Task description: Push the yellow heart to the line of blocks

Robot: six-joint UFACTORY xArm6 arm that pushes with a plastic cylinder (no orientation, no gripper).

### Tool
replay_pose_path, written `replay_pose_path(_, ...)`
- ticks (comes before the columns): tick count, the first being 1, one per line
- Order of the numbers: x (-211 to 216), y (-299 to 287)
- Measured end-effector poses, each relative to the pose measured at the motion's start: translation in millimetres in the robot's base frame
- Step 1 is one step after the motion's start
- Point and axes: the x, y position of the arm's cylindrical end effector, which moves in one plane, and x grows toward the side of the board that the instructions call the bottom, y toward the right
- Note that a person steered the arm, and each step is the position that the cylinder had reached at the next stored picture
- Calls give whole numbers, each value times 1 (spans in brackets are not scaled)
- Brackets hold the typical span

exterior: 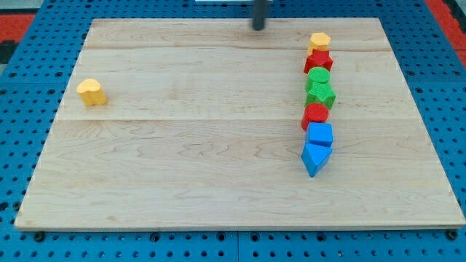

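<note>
Blue pegboard frames a pale wooden board that fills most of the view; a strip of red shows at the view's top corners.

Far left of the board, about a third of the way down: the yellow heart sits alone, well apart from every other block and near the board's left edge.

Centre, at the view's top edge: my tip comes down as a dark rod, blurred, its end just inside the board's upper edge. It touches no block. I have no jaws or pads to open or shut, only this rod, and it holds nothing. The heart lies far to the left and lower; the nearest block is up at the right.

Right side: a line of seven blocks runs from the view's top toward the bottom, slightly wavy, each touching or just beside the next. From the top down: a yellow block, roughly hexagonal; a red block, shape not clear; a green block, rounded; a second green block, angular; a second red block, rounded; a blue cube; a blue triangular block, pointing to the view's bottom.
</note>
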Motion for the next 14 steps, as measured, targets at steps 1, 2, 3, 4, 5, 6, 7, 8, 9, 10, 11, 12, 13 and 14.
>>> replay_pose_path(1,9,-152)
replay_pose_path(2,66,-267)
replay_pose_path(3,92,-291)
replay_pose_path(4,145,-266)
replay_pose_path(5,183,-266)
replay_pose_path(6,207,-245)
replay_pose_path(7,164,-167)
replay_pose_path(8,115,-122)
replay_pose_path(9,103,-111)
replay_pose_path(10,87,-127)
replay_pose_path(11,66,-50)
replay_pose_path(12,56,3)
replay_pose_path(13,56,-54)
replay_pose_path(14,27,-14)
